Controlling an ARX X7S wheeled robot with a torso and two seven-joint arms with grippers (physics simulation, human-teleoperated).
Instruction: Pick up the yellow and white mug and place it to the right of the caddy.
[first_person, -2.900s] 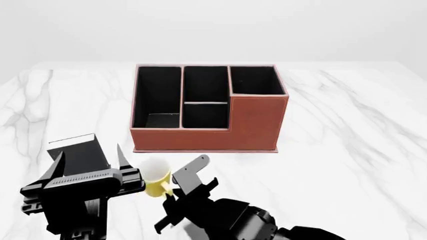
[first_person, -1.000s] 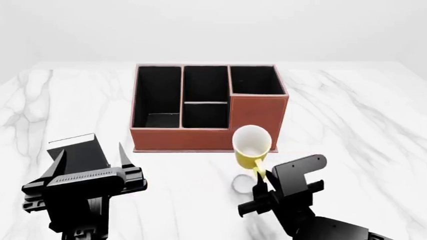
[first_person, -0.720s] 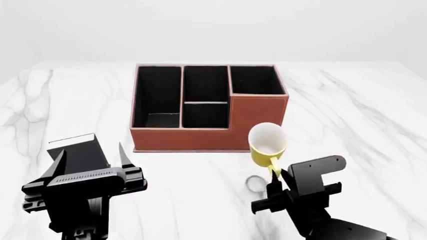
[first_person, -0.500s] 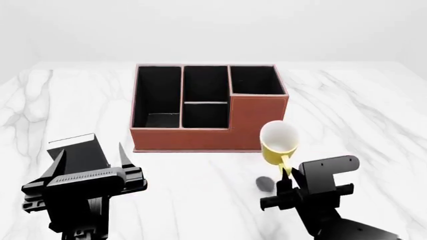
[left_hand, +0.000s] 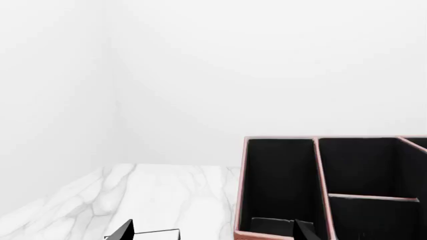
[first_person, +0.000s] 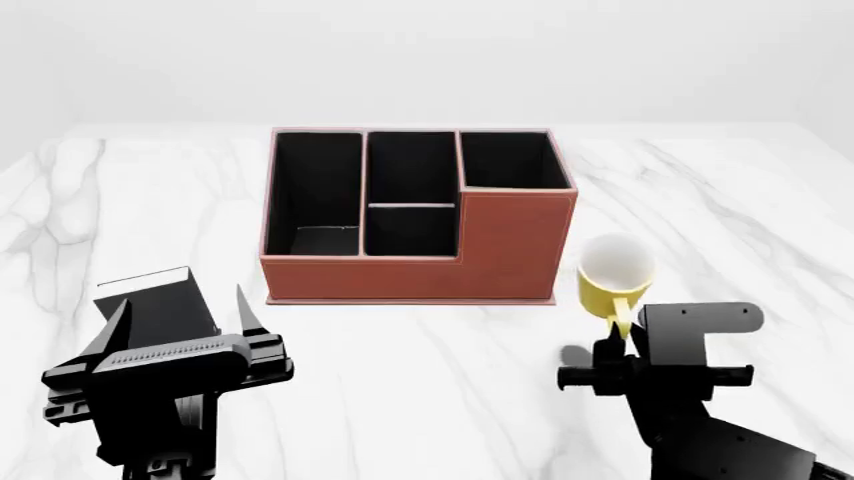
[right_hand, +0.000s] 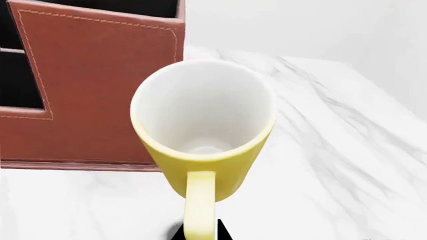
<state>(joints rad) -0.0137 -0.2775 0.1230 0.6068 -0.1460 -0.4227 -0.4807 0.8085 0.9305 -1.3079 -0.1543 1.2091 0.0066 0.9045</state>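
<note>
The mug (first_person: 615, 275) is held in the air by its handle (right_hand: 200, 207), just off the right front corner of the caddy (first_person: 507, 250) and above the marble table (first_person: 747, 210). A dark shadow is cast on the tabletop below it, so the mug is judged to be clear of the surface. The right gripper (first_person: 617, 348) is closed on the handle; in the right wrist view only a small black tip is seen at the base of the handle, so how much of the handle lies between the jaws cannot be told. The left gripper (first_person: 180, 310) is parked low at the near left, well apart from the mug; its two fingers are seen spread with nothing between them.

Several risks can be judged from here. The mug is gripped only by a thin handle, with the whole cup hanging out beyond the jaws, so a swing or a slip in the grip could be caused by a quick move or a sudden stop. The mug is tilted, its open mouth turned toward the camera, so if it is released from height or at this angle it may land on its edge and roll or topple. The caddy's wall is close on the mug's left, and it could be struck and the caddy shifted by any drift that way during the descent. A release too close to the caddy could also leave the placement doubtful.
</note>
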